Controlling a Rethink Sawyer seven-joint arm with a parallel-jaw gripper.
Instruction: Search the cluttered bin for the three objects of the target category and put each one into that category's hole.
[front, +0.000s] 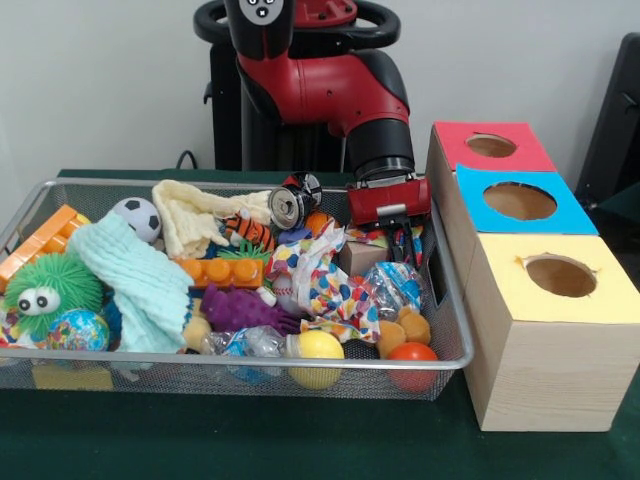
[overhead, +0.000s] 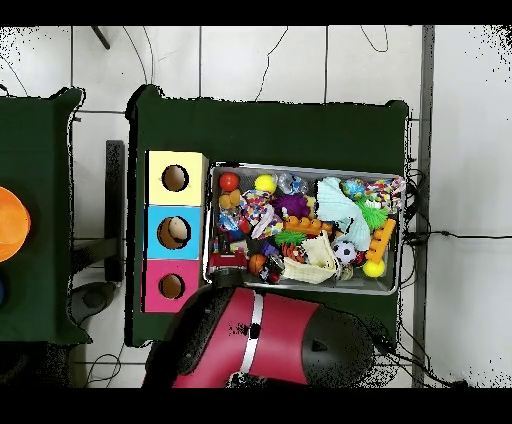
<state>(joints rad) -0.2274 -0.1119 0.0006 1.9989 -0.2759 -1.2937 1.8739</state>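
A: Front view: gripper (front: 398, 238) is down inside the wire bin (front: 455, 320), at the end nearest the row of boxes. Red housing sits just above a small cardboard block (front: 361, 257) and a crinkly clear wrapper (front: 392, 284).

B: Fingers?

A: Dark tips go down into the clutter among striped bits. I cannot tell whether they are spread or pressed on anything; the pile hides them.

B: Which category is it after?

A: Nothing in either view says. Candidates are everywhere: balls, for one. An orange ball (front: 412, 352) and a yellow ball (front: 318, 346) sit against the near rim, a soccer ball (front: 137, 217) lies at the far corner by the orange brick (front: 40, 240). Cloths too: a pale blue one (front: 135, 283) draped over the heap, a cream one (front: 195, 222) behind it.

B: Why draped?

A: My reading is that they cover things, which is why the bin has to be searched.

B: And the holes?

A: Three boxes touching in a line beside the bin: red top (front: 492, 146), blue top (front: 519, 201), yellow top (front: 560, 275), each with one round hole facing up. Overhead view shows something pale inside the blue box (overhead: 176, 232); yellow box (overhead: 175, 178) and red box (overhead: 171, 286) look dark.

B: So one may be sorted?

A: Possibly. Boxes sit tight to the bin, likely to keep each carry short.
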